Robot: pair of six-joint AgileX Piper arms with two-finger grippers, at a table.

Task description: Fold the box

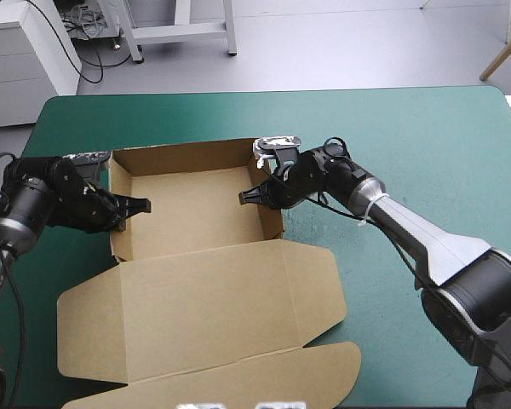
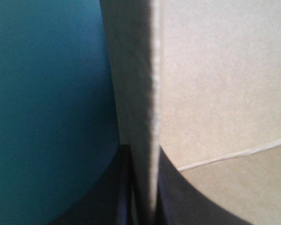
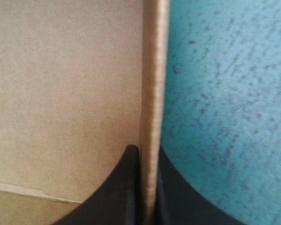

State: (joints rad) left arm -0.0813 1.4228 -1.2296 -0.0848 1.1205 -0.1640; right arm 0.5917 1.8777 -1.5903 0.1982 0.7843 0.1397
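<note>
The table [image 1: 409, 128] carries the box [image 1: 196, 209] left of centre, an open tray with its lid [image 1: 204, 298] lying flat toward the near edge. The left wall [image 1: 116, 217] and right wall [image 1: 271, 200] stand upright. The left gripper [image 1: 143, 205] is clamped on the left wall and the right gripper [image 1: 244, 198] on the right wall, each straddling the board's top edge. The step in hand appears to be moving the box by its side walls. Next, the box probably needs sliding right and straightening before release.
</note>
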